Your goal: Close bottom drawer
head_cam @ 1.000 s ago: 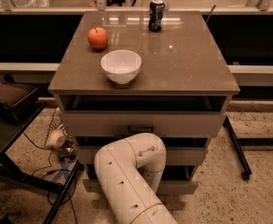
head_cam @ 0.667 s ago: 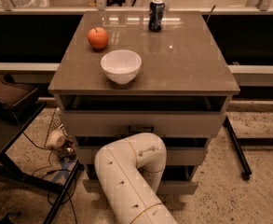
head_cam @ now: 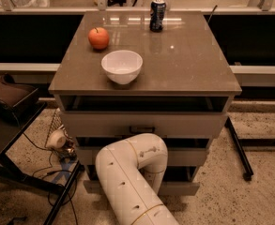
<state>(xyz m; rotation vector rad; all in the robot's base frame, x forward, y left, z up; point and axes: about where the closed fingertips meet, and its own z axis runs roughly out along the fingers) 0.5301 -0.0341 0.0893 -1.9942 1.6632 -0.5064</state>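
1. Pale grey-white, the bottom drawer (head_cam: pixel 181 188) is the lowest front on the cabinet (head_cam: pixel 66 111). It stands a little proud of the middle drawer (head_cam: pixel 189 156), with a dark gap above it, so I judge it not yet shut.
2. To close it well, the push should land near the centre of the front and run straight back along the slides. An off-centre shove could rack the drawer. Pressing until the front sits flush with the fronts above would finish the step.
3. Keeping the push low and level should leave the bowl (head_cam: pixel 122 65), apple (head_cam: pixel 99 38) and can (head_cam: pixel 157 14) on the counter (head_cam: pixel 193 55) undisturbed.
4. The white arm (head_cam: pixel 127 182) bends in front of the cabinet and covers the middle of the lower two fronts, including the bottom drawer's handle.
5. The gripper is hidden behind that bend, somewhere low at the cabinet front. I cannot tell whether it is spread or pressed together, or whether it touches the drawer.
6. How far the drawer is pulled out is hard to judge from this steep angle.
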